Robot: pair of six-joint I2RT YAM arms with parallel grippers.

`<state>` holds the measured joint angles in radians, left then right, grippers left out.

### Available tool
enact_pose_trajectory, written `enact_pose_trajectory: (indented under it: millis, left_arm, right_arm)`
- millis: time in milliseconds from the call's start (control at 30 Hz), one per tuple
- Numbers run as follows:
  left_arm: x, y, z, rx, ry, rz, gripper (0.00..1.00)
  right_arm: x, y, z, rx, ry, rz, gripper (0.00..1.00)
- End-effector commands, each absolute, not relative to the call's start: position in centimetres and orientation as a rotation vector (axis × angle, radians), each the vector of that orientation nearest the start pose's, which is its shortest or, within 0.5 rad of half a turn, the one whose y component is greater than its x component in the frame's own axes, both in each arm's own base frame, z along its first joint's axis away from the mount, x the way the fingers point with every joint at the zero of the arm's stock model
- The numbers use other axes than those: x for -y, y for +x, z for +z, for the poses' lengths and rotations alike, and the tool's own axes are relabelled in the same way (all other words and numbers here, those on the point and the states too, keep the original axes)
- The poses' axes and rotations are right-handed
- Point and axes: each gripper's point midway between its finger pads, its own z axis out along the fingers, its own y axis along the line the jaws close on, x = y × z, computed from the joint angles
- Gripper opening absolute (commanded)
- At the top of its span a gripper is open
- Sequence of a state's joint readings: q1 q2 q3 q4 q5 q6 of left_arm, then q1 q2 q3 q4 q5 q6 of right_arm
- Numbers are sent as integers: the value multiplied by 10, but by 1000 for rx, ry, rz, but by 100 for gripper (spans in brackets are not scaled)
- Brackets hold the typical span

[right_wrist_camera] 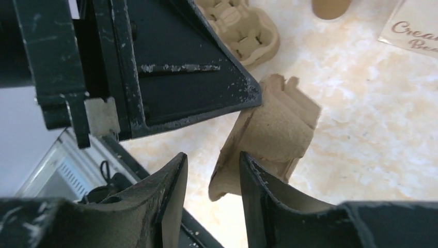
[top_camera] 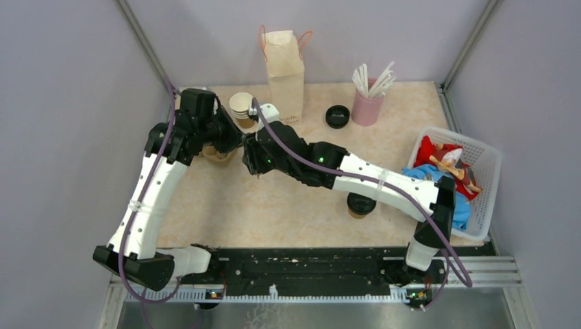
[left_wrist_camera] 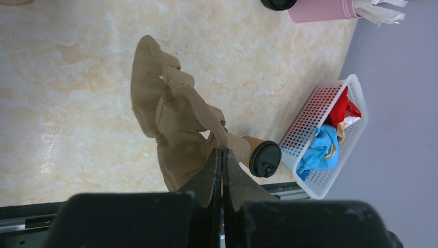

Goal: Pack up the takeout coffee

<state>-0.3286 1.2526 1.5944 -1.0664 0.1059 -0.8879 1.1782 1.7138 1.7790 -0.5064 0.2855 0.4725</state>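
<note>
Holding the brown moulded-pulp cup carrier (left_wrist_camera: 175, 124) clamped in my left gripper (left_wrist_camera: 222, 153), I'd centre my right gripper (right_wrist_camera: 212, 163), fingers (right_wrist_camera: 170, 194) apart, on its free edge before closing squarely.

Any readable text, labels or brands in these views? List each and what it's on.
"Crea" above "Bea", brown script cut off at the frame edge: on the paper bag, right wrist view.
Same bag's print in the top view: too small to read.
On the takeout coffee: no text visible.
</note>
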Motion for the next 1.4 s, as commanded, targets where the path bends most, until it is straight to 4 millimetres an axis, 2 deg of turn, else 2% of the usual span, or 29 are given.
enact_pose_trajectory:
  millis: [0, 167, 267, 333, 400, 500, 733, 800, 867, 933, 967, 1067, 1133, 1167, 1233, 1267, 1367]
  left_arm:
    - [155, 283, 332, -2278, -587, -793, 0]
    - [154, 284, 334, -2270, -592, -794, 0]
    - [154, 285, 335, -2268, -597, -796, 0]
    - [152, 285, 336, -2265, -603, -790, 0]
    - [151, 286, 336, -2261, -607, -785, 0]
    - [149, 286, 335, -2261, -617, -777, 0]
    - [150, 287, 336, -2258, -623, -792, 0]
    - [151, 288, 337, -2253, -624, -804, 0]
    - [152, 289, 340, -2243, -618, -814, 0]
    - [153, 289, 342, -2234, -605, -825, 0]
    - [154, 289, 343, -2229, -593, -832, 7]
    - [154, 291, 346, -2208, -527, -846, 46]
    - [155, 293, 354, -2173, -447, -854, 71]
    - [155, 294, 359, -2150, -387, -853, 79]
    - [160, 300, 375, -2074, -257, -870, 94]
    - [162, 303, 380, -2048, -205, -870, 98]
    - [166, 317, 385, -2006, -104, -849, 99]
  right_arm:
    - [-453, 239, 335, -1933, -461, 635, 40]
    - [-454, 244, 323, -1917, -464, 388, 32]
    - [-458, 245, 317, -1915, -466, 304, 19]
    - [-459, 244, 317, -1912, -461, 277, 14]
    - [-459, 242, 316, -1909, -461, 256, 16]
    - [-457, 240, 315, -1912, -469, 261, 28]
    - [-452, 238, 317, -1889, -457, 290, 22]
    - [-452, 240, 317, -1884, -454, 273, 14]
    - [-450, 243, 318, -1874, -448, 251, 0]
    - [-444, 245, 323, -1861, -426, 233, 0]
    - [-440, 245, 328, -1851, -415, 231, 0]
    - [-426, 244, 344, -1824, -436, 257, 0]
    - [-414, 239, 343, -1843, -485, 304, 0]
    - [-409, 236, 343, -1842, -524, 344, 0]
    - [-391, 229, 343, -1825, -575, 423, 0]
    - [-378, 222, 352, -1801, -587, 499, 0]
    - [-339, 224, 358, -1777, -606, 666, 0]
